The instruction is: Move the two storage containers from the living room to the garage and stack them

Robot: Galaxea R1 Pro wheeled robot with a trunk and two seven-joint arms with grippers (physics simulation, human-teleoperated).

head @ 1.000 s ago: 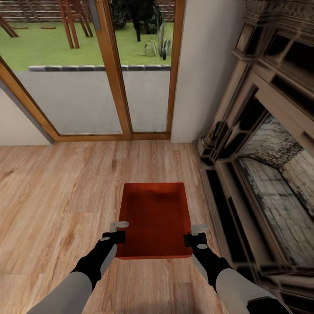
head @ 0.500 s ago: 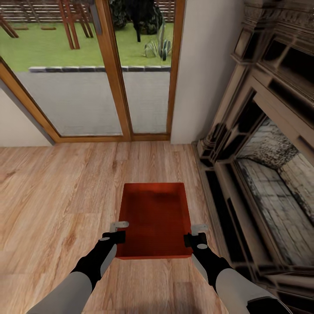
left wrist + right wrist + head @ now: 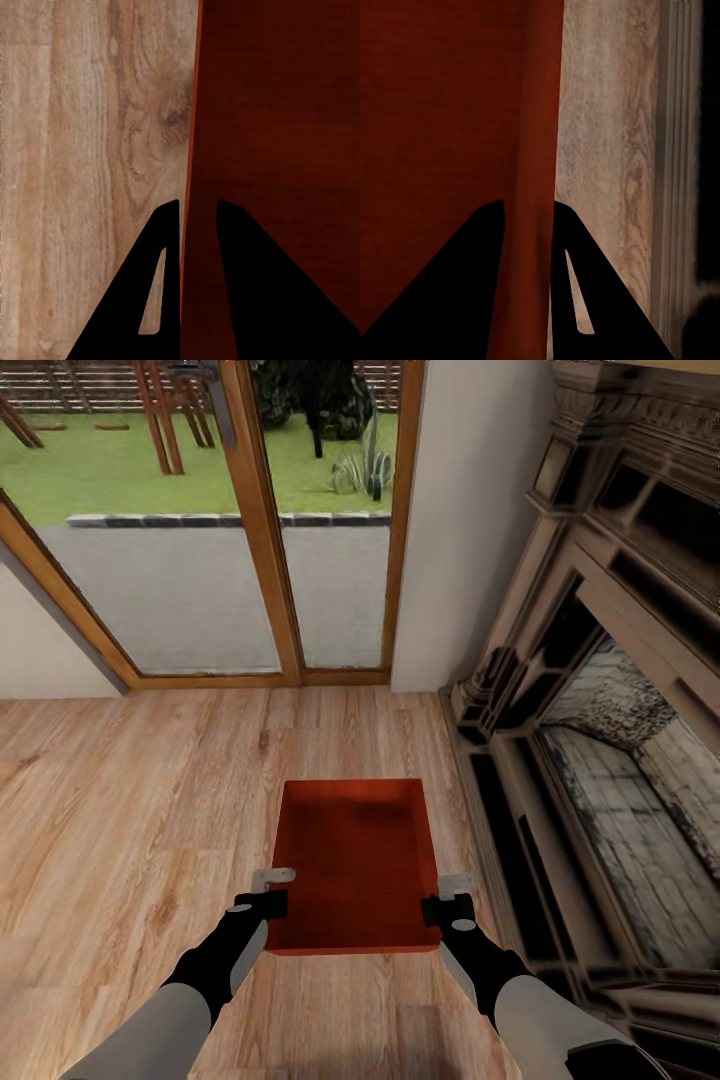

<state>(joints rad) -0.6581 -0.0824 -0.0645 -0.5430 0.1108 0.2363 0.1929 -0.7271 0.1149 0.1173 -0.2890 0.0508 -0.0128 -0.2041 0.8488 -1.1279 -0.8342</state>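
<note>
Left end effector point(image 3: 272, 890) clamped on the left wall of the storage container point(image 3: 355, 855); wall sits between its fingers point(image 3: 161, 255). Right end effector point(image 3: 447, 896) clamped likewise on the right wall. Container held over wood floor point(image 3: 130, 830), fireplace point(image 3: 610, 740) at right, glass doors point(image 3: 250, 520) ahead. Fingertip contact is dark in both wrist views.

Open wood floor point(image 3: 130, 810) is seen to the left of and ahead of the held storage container point(image 3: 355, 860). Passage on the right is blocked by the fireplace point(image 3: 600, 760); ahead, it is closed by the white wall point(image 3: 470, 510) and glass doors point(image 3: 200, 560).
</note>
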